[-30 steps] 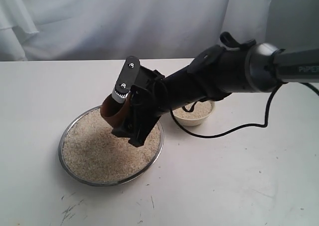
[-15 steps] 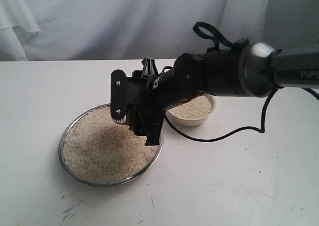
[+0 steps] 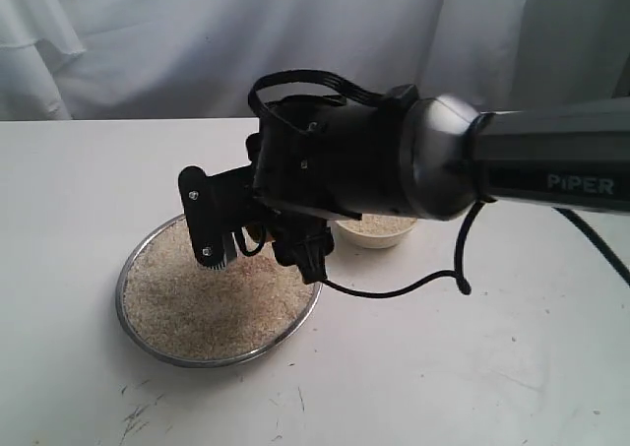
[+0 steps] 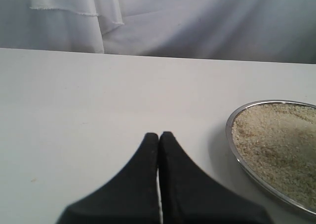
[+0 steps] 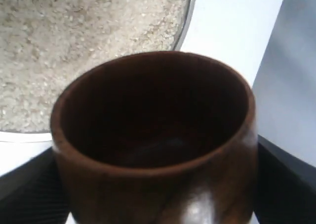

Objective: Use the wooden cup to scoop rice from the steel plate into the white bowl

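Note:
The wooden cup (image 5: 155,135) fills the right wrist view, reddish-brown with a dark, empty inside. My right gripper (image 5: 155,189) is shut on it, a black finger (image 5: 24,184) on either side. Past the cup lies the rice (image 5: 74,46) in the steel plate (image 5: 188,11). From outside, the right gripper (image 3: 254,239) hangs over the far right part of the steel plate (image 3: 128,313), above the rice (image 3: 197,303), and hides most of the cup. The white bowl (image 3: 379,231) holds rice and peeks out behind the arm. My left gripper (image 4: 159,135) is shut on nothing, just left of the steel plate (image 4: 231,135).
The bulky black right arm (image 3: 423,165) reaches in from the right and covers the space between plate and bowl. Its cable (image 3: 394,290) loops over the white table (image 3: 472,367) right of the plate. White curtain (image 3: 148,42) hangs behind.
The right arm has rolled its wrist and swung nearer the camera over the plate. The cup, in plain sight a second ago, is now mostly hidden behind the gripper. The bowl is more covered.

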Robot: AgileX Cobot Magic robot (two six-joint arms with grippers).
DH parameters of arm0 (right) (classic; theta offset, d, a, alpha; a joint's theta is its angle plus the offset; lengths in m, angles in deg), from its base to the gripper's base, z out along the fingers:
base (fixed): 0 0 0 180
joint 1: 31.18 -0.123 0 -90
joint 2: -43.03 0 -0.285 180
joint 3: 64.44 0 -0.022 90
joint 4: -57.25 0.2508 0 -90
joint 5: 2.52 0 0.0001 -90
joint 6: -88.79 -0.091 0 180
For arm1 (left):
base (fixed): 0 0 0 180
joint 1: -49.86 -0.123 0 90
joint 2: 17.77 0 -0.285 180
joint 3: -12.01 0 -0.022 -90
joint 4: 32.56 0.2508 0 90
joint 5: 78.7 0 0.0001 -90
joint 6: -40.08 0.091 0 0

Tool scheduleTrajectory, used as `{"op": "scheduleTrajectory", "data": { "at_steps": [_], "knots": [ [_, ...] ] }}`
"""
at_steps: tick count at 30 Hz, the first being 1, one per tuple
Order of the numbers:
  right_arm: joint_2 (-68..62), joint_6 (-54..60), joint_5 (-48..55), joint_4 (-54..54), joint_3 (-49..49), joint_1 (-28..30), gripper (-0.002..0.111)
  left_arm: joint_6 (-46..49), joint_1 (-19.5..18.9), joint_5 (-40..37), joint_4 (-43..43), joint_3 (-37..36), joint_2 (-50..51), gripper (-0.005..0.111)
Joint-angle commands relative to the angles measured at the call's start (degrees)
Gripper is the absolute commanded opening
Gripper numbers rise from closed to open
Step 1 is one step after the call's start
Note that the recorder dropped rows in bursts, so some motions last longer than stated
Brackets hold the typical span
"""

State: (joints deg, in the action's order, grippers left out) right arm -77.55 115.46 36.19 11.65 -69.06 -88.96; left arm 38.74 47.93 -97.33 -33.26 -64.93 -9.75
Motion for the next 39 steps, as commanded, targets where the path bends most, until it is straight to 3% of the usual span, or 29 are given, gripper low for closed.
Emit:
{"op": "scheduleTrajectory", "data": {
  "at_steps": [1, 10, 39],
  "knots": [
    [-2.98, -0.73, 6.56, -5.69, -3.79, -0.51, 0.000, -0.01, 0.16, 0.37, 0.03, -0.28, -0.24, 0.000],
    [-11.34, -0.53, 11.03, -22.37, -5.13, -1.02, 0.000, -0.01, 0.16, 0.37, 0.03, -0.28, -0.24, 0.000],
    [-18.79, -1.37, 11.86, -24.03, -10.02, -6.10, 0.000, -0.01, 0.16, 0.37, 0.03, -0.28, -0.24, 0.000]
  ]
}}
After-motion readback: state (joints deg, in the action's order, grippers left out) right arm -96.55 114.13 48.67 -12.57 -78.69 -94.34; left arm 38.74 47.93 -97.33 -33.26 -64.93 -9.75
